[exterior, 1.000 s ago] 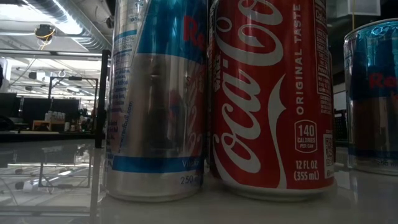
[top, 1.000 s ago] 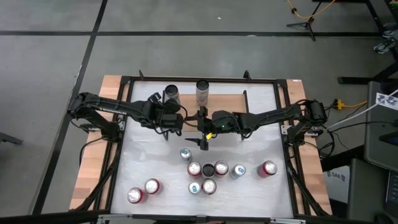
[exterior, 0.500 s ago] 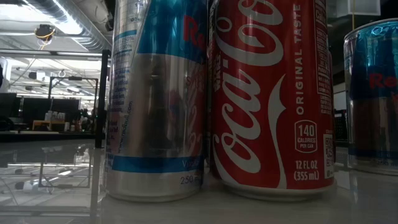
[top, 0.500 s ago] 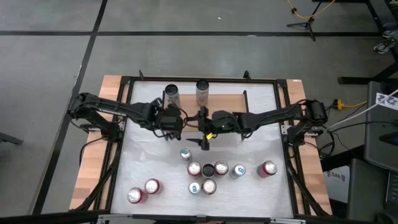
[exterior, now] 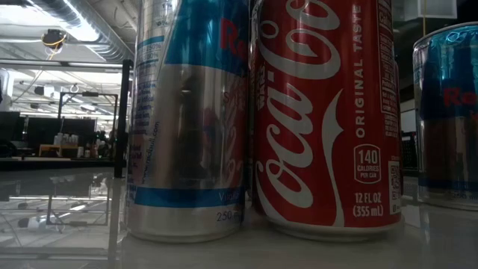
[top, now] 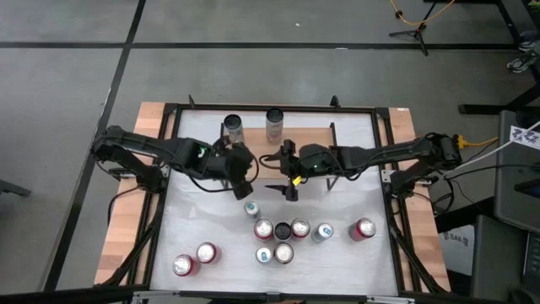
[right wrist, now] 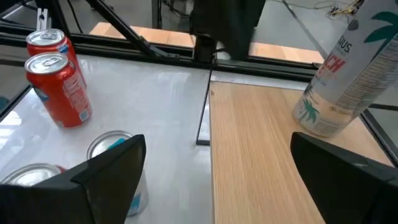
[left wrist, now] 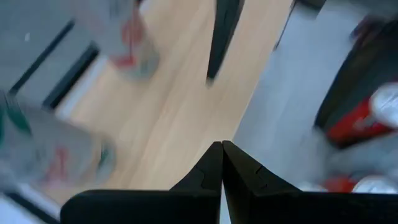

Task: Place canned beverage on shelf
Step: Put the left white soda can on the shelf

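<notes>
Shelf [top: 278, 139]: stood at far side of surface [top: 194, 219], light wood top, black frame legs; plank also showed in right wrist view [right wrist: 261, 149].
Cans on shelf: two upright, a dark-topped one [top: 234, 128] and a pale tall one [top: 274, 124] just beside it (palm print on the pale one [right wrist: 345, 68]).
Left hand [top: 245, 169]: fingers [left wrist: 211, 174] pressed fully together, nothing between them; sat at shelf's near edge, left of centre.
Right hand [top: 288, 173]: spread as wide as it went, empty; hovered over shelf's near edge, just beside left hand.
Loose cans: cluster on surface nearer the front, one blue-silver can [top: 251, 209] closest to the hands; two red cans [top: 195, 258] at front left, one red can [top: 363, 229] apart at right.
Low view: blue-silver can [exterior: 187, 119] touching red cola can [exterior: 325, 112], filling the frame.
</notes>
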